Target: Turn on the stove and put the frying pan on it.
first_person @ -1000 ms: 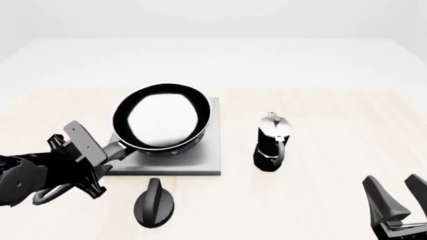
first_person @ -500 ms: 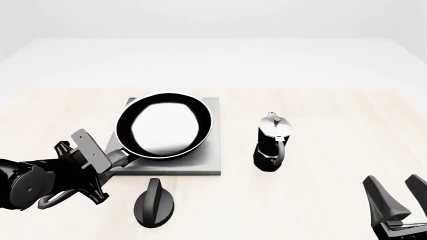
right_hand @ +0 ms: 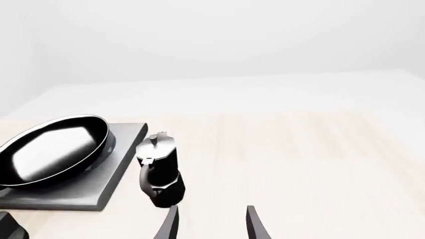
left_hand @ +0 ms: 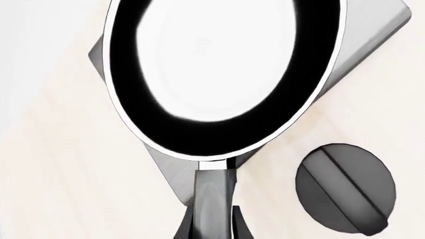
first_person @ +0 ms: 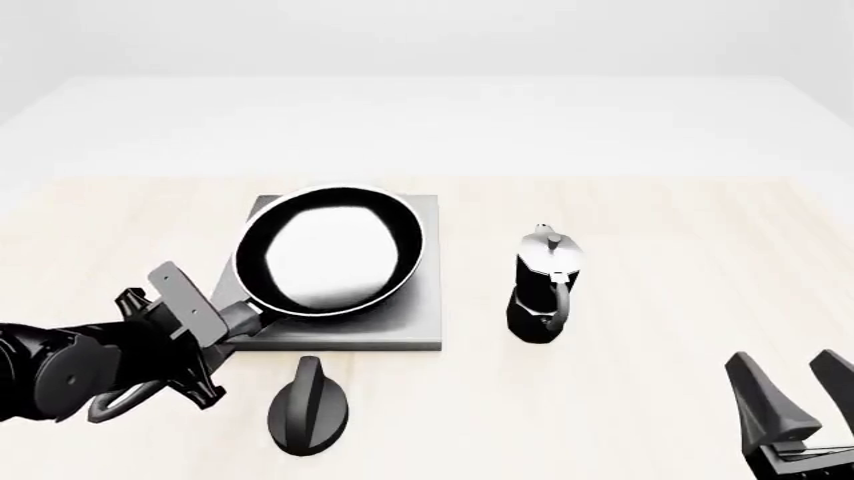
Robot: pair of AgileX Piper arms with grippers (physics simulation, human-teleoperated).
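Front cam sits high on the arms' side, looking forward and down at the whole table with the stove point(first_person: 387, 325) roughly centre. Left wrist cam is way closer, staring almost straight down onto the stove point(left_hand: 371, 30) so the frying pan point(left_hand: 222, 74) fills the shot. Right wrist cam hangs low off to the stove's point(right_hand: 99, 184) right, facing forward past it. All three share stove and pan; front and left wrist both get the knob point(first_person: 310, 407)
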